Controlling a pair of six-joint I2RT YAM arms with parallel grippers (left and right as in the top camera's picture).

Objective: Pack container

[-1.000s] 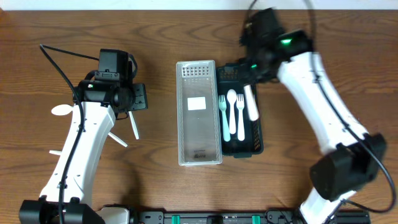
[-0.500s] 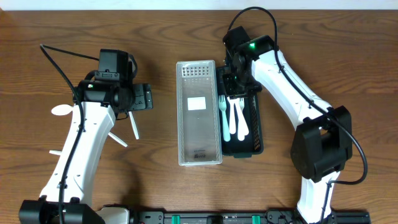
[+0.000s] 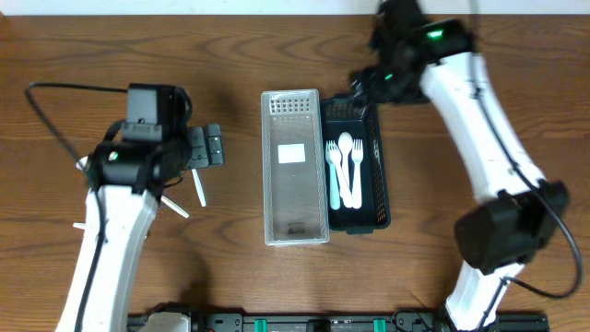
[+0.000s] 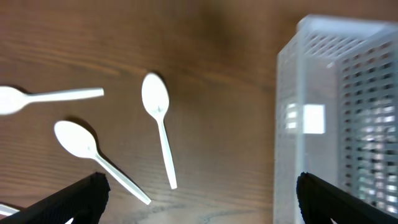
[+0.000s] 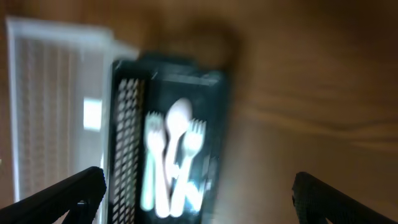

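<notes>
A black basket point(image 3: 380, 198) at centre right holds four pieces of cutlery; blurred, it also shows in the right wrist view point(image 5: 214, 124). Beside it on the left lies a clear perforated container point(image 3: 295, 207), whose wall shows in the left wrist view point(image 4: 292, 124). Loose white spoons point(image 3: 198, 189) lie on the table left of it. My left gripper point(image 3: 208, 147) hovers open above those spoons point(image 4: 158, 134), holding nothing point(image 4: 202, 205). My right gripper point(image 3: 362, 88) is open and empty above the basket's far end point(image 5: 199, 199).
More white spoons lie by the left arm point(image 3: 175, 207), three of them seen from the left wrist point(image 4: 93, 158) point(image 4: 43, 96). The wooden table point(image 3: 516, 55) is bare to the right of the basket.
My right gripper swung in over the basket, then drew back to its far end and opened wide. My left arm shifted slightly left and its jaws opened further.
</notes>
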